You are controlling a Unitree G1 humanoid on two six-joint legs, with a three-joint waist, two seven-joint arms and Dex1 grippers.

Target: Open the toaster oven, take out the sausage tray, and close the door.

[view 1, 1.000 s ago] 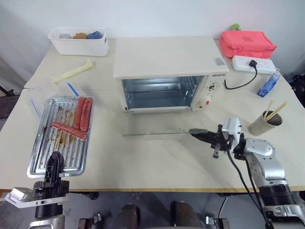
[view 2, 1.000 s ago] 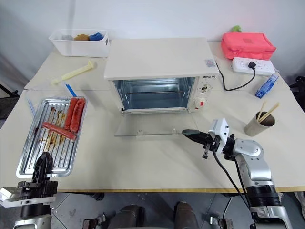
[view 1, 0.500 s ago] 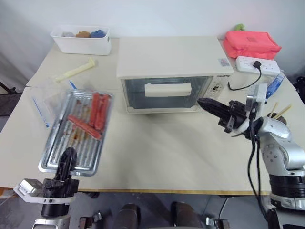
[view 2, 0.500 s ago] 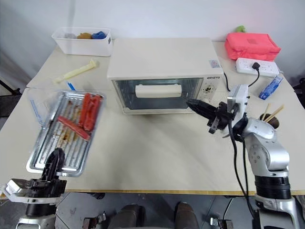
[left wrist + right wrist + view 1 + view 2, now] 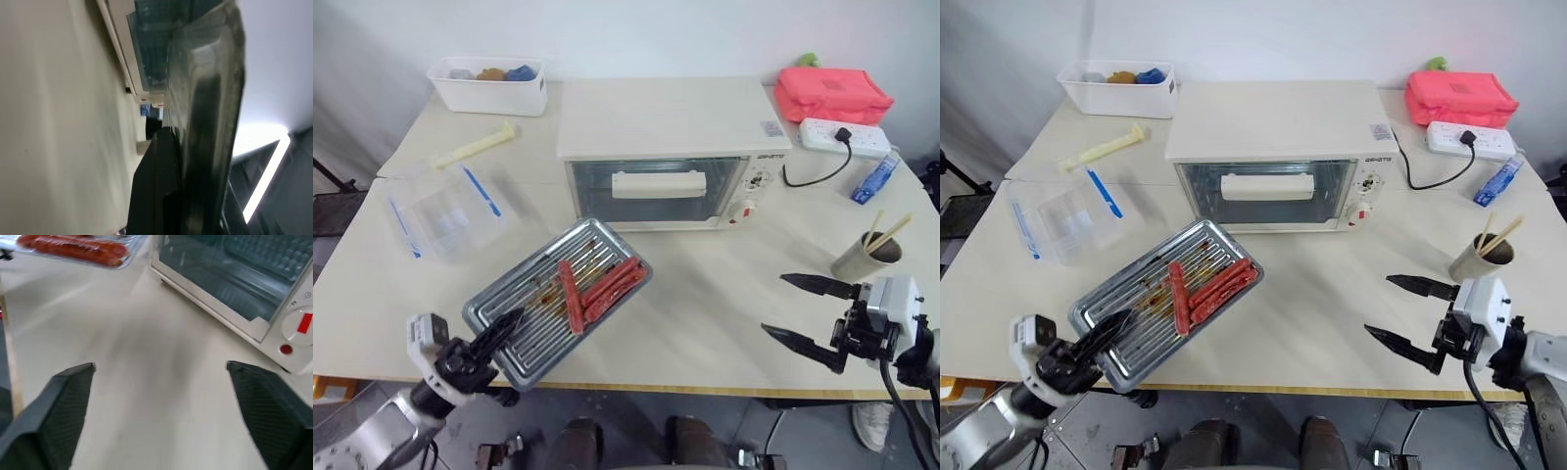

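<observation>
The big pale worktop (image 5: 724,304) had lots of bare room in front of the toaster oven (image 5: 666,147). The toaster oven sat near the middle back of the worktop, well away from the front and side edges. The door (image 5: 656,189) was shut flat against the front, with its long cream handle (image 5: 659,184) across the glass.

The sausage tray (image 5: 558,299) was out of the oven. It was held up at a slant over the front left part of the worktop, near the front edge. A few red sausages (image 5: 602,289) lay on it, toward the end nearest the oven. The left gripper (image 5: 494,333) had its jaws pinched tight on the middle of the tray's near short end, right by the worktop's front edge.

The right gripper (image 5: 803,311) hung over the front right part of the worktop, close to the front edge. Its jaws were spread wide and held nothing. It was well apart from the oven.

A clear plastic box (image 5: 445,208) with blue trim sat beside the tray, near the left edge. A paper cup (image 5: 860,257) with sticks stood near the right edge.
</observation>
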